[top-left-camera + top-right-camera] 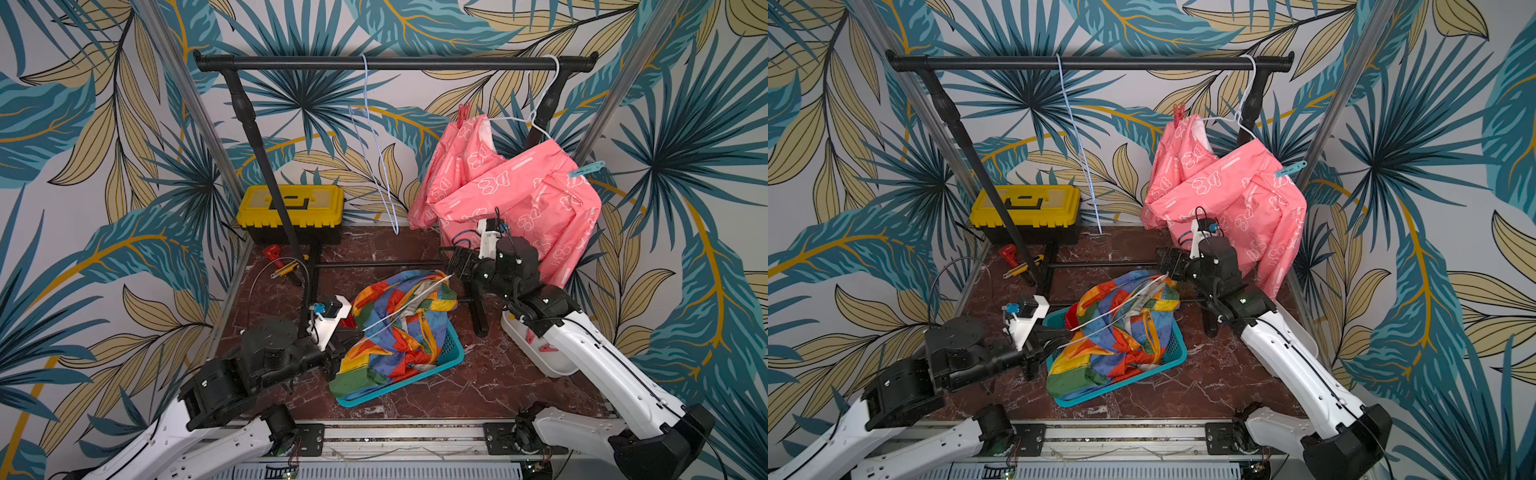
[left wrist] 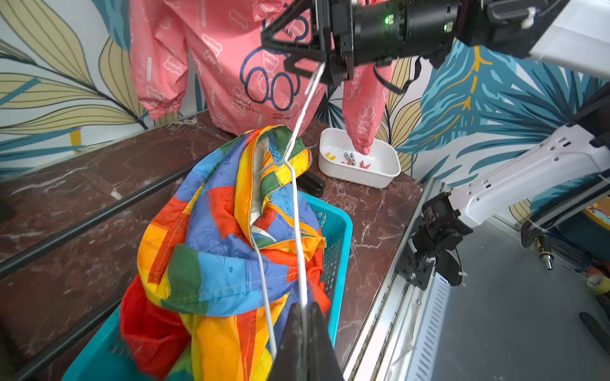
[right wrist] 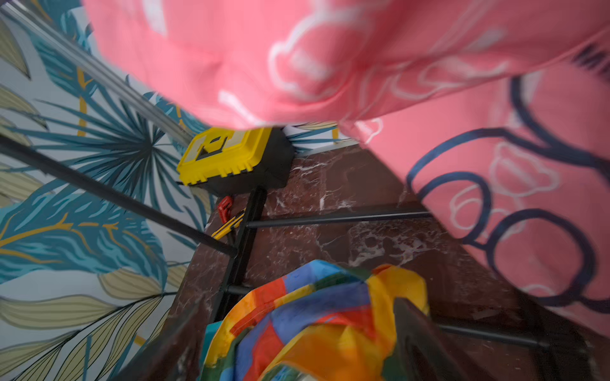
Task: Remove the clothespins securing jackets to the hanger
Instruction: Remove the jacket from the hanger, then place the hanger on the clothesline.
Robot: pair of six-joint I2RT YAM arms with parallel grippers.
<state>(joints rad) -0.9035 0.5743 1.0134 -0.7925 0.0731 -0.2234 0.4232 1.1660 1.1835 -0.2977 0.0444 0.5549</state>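
While one red clothespin [image 1: 462, 114] and one blue clothespin [image 1: 586, 169] pinch the pink jacket [image 1: 519, 195], left tool [image 2: 304, 308] clamps the white hanger [image 2: 297, 211]; right tool [image 1: 453, 261] gapes wide.

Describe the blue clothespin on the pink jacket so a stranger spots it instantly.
Find the black rail at the back; the pink jacket hangs near its right end. The light blue clothespin juts sideways from one shoulder; the red-pink clothespin on the other stands upright.

Pink jacket [image 1: 519, 195] hangs pegged (red clothespin [image 1: 462, 114], blue clothespin [image 1: 586, 169]); rainbow jacket [image 1: 399, 328] heaped.
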